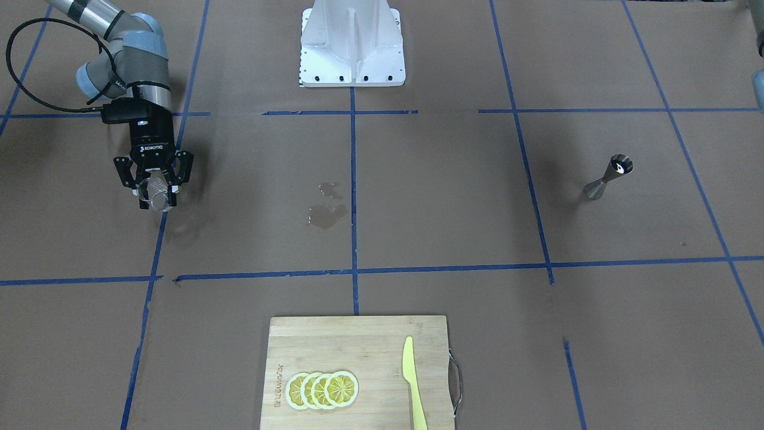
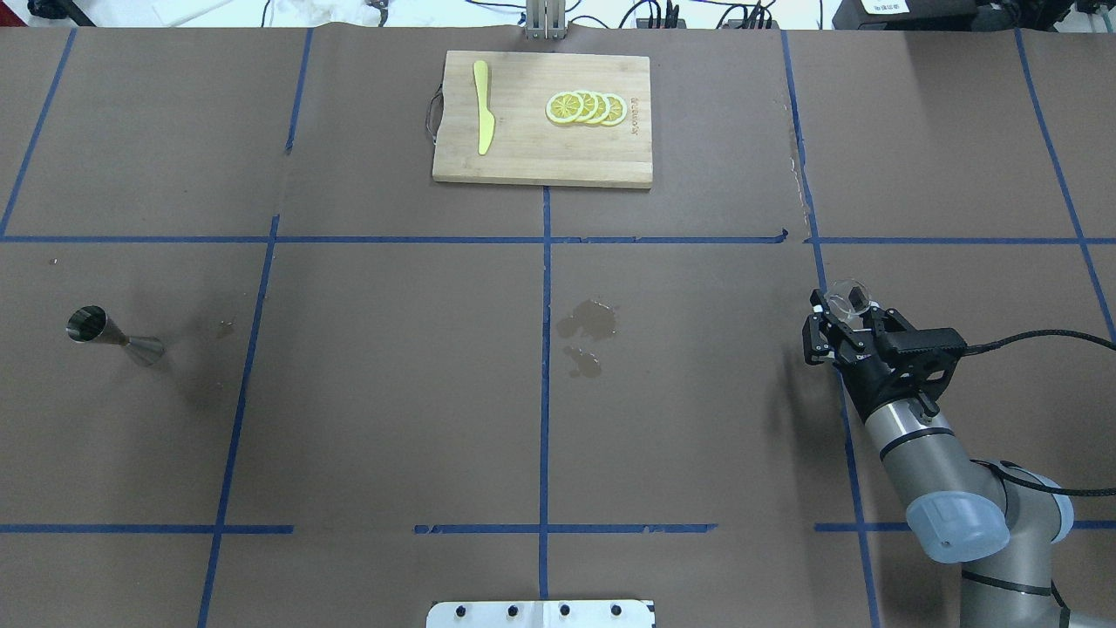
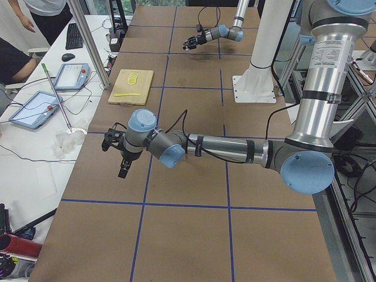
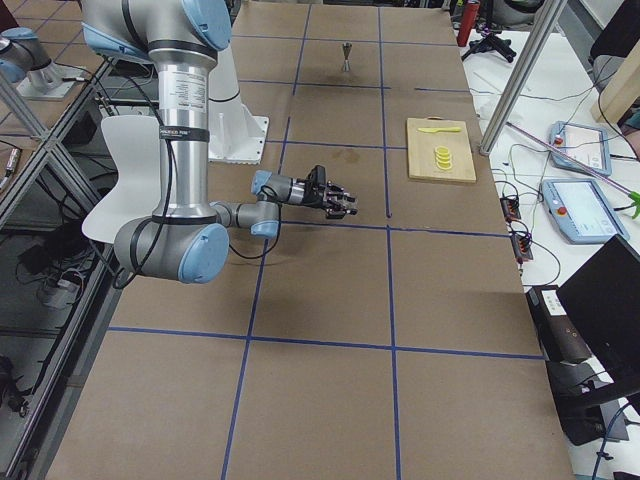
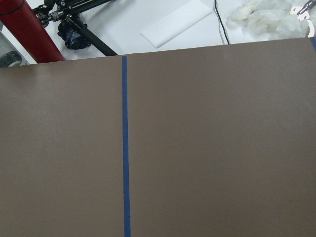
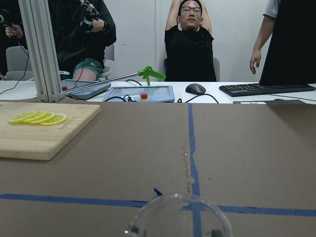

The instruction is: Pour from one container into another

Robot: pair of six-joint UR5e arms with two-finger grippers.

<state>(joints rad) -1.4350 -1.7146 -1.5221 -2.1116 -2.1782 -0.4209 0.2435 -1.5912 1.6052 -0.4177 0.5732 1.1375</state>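
In the front-facing view, the right tool (image 1: 156, 189) is closed around the glass cup (image 1: 158, 196), its fingers pressed on either side of the clear wall. The jigger (image 1: 609, 177) stands well apart, across the bench (image 1: 453, 197) on the robot's left side, and nothing touches it. Between the two, near the middle tape line, lies a wet patch (image 1: 325, 215). At the operators' edge sits a cutting board (image 1: 358, 346) with lemon slices (image 1: 322, 389) and a yellow knife (image 1: 412, 382) on it.

The overhead view shows the same thing. The cup sits at the tip of the right tool with its round mouth visible, over a blue tape line on the right half. The jigger is far off in the left half, mouth open.

From the left end of the bench, the left tool (image 3: 111, 141) hangs above the surface at the end of the near arm. This view does not show whether it is open or closed. The right tool is small and far away here.

From the right end, the right tool points out horizontally, clear of the surface. The jigger stands upright at the far end of the bench.

The left wrist view shows mostly brown paper and one blue tape line.

In the right wrist view, the cup's clear rim curves along the bottom edge. The cutting board and lemon slices lie ahead to the left, and people (image 6: 190, 44) sit beyond the bench.
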